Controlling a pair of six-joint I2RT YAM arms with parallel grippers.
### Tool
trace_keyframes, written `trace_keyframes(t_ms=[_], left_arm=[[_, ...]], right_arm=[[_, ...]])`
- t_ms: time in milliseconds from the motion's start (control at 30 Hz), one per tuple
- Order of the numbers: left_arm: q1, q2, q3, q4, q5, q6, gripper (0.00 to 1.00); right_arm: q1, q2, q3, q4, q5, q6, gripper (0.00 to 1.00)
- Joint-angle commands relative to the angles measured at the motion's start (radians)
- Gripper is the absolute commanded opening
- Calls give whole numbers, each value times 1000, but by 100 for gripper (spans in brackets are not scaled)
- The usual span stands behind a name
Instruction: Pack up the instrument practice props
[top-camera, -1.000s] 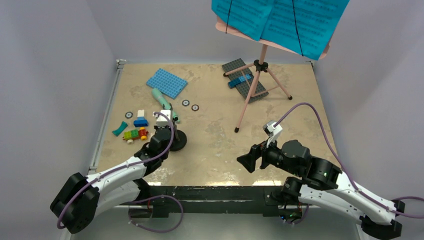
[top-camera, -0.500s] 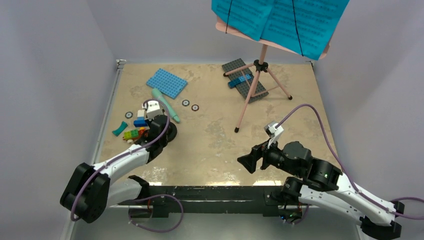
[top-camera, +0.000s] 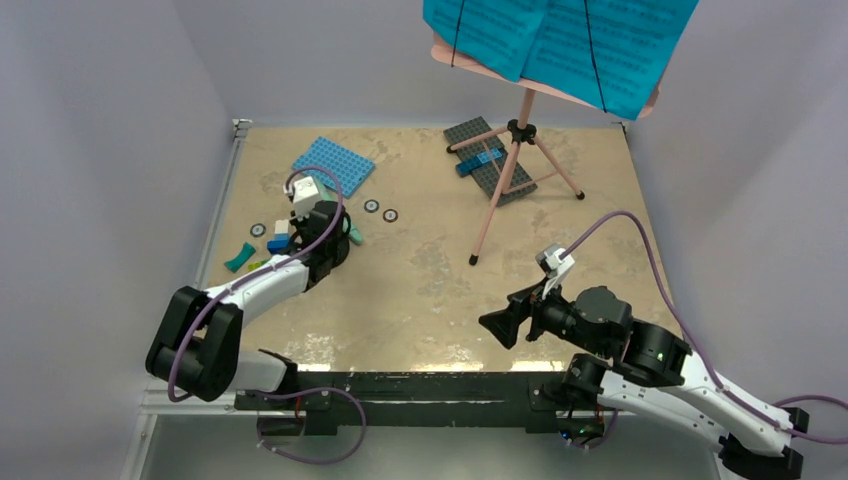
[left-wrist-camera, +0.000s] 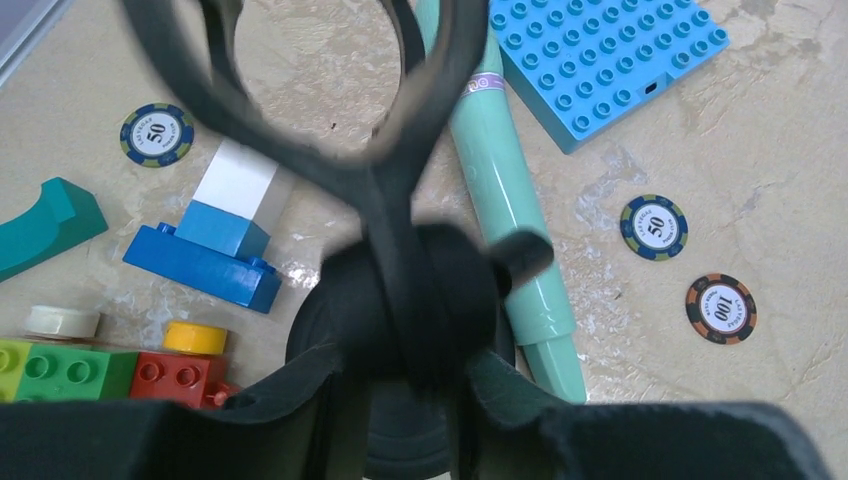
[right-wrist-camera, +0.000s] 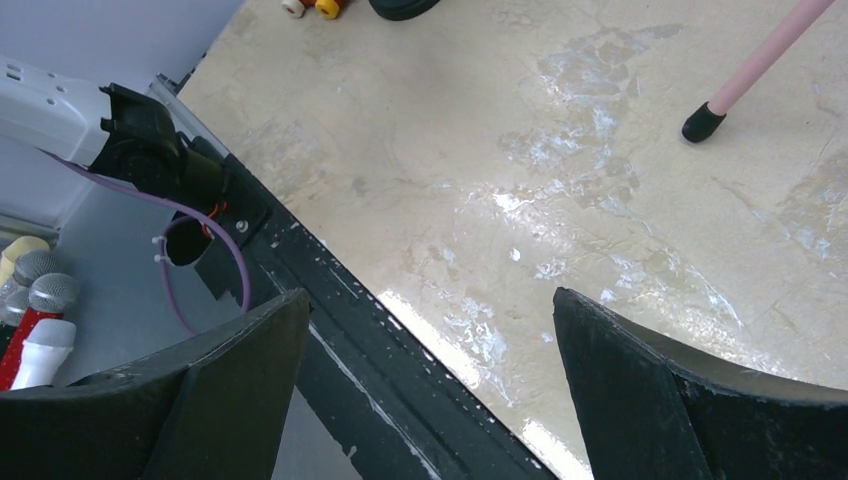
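Observation:
My left gripper (top-camera: 322, 238) is opening around the small black mic stand (left-wrist-camera: 402, 285), at the top of its stem just below the clip. The stand's ring clip points away in the left wrist view. The mint-green toy microphone (left-wrist-camera: 503, 205) lies on the table touching the stand's right side; only its tip shows in the top view (top-camera: 354, 237). The pink tripod music stand (top-camera: 508, 172) stands at the back right and holds the cyan sheet-music pages (top-camera: 560, 35). My right gripper (top-camera: 503, 326) is open and empty above the table's near edge, with one pink stand foot (right-wrist-camera: 704, 121) ahead of it.
A blue baseplate (top-camera: 333, 165) lies behind the left gripper. A grey baseplate (top-camera: 490, 160) lies under the tripod. Toy bricks (left-wrist-camera: 205, 262), a teal arch (top-camera: 238, 257) and poker chips (left-wrist-camera: 653, 226) are scattered around the mic stand. The black rail (right-wrist-camera: 400, 370) runs along the near edge.
My left gripper has carried the mic stand away from the arms and leftward, up against the microphone and bricks. My right gripper has barely moved and stays open.

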Motion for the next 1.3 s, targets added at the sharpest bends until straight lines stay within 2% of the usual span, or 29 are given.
trace_keyframes(t_ms=[0, 100, 167, 300, 500, 567, 600, 633, 700, 867, 967, 1100, 1267], left_arm=[[12, -22, 21, -27, -5, -31, 43], [12, -46, 6, -45, -8, -49, 59], [11, -67, -4, -63, -3, -56, 63], [3, -166, -26, -180, 13, -105, 68], [-76, -468, -57, -434, -2, -189, 75], [-100, -567, -54, -500, 12, -200, 84], [-120, -606, -48, -528, 17, -204, 95], [-148, -636, -37, -552, 23, -203, 99], [-219, -663, -8, -588, 24, -192, 100], [-414, -609, 70, -630, 33, -185, 100], [-534, -541, 107, -619, 33, -184, 100], [-600, -480, 126, -576, 113, -199, 100], [-617, -497, 58, -488, 204, -271, 100]], right_arm=[[0, -17, 12, -10, 1, -7, 97], [0, -18, 15, -15, 2, -7, 97], [1, -18, 17, -17, 2, -6, 97], [0, -10, 21, -27, 1, 4, 98], [0, 35, 11, 21, 6, 14, 99], [-3, 97, 27, 39, -3, 25, 99], [-6, 132, 39, 39, 9, 32, 99], [-15, 169, 53, 38, 28, 37, 99], [-59, 218, 76, 50, 53, 47, 99], [-298, 232, 56, 189, 48, 88, 99], [-350, 289, 61, 279, 138, 64, 99], [-413, 445, 98, 414, 169, 3, 99], [-560, 662, 176, 534, 76, 11, 95]])
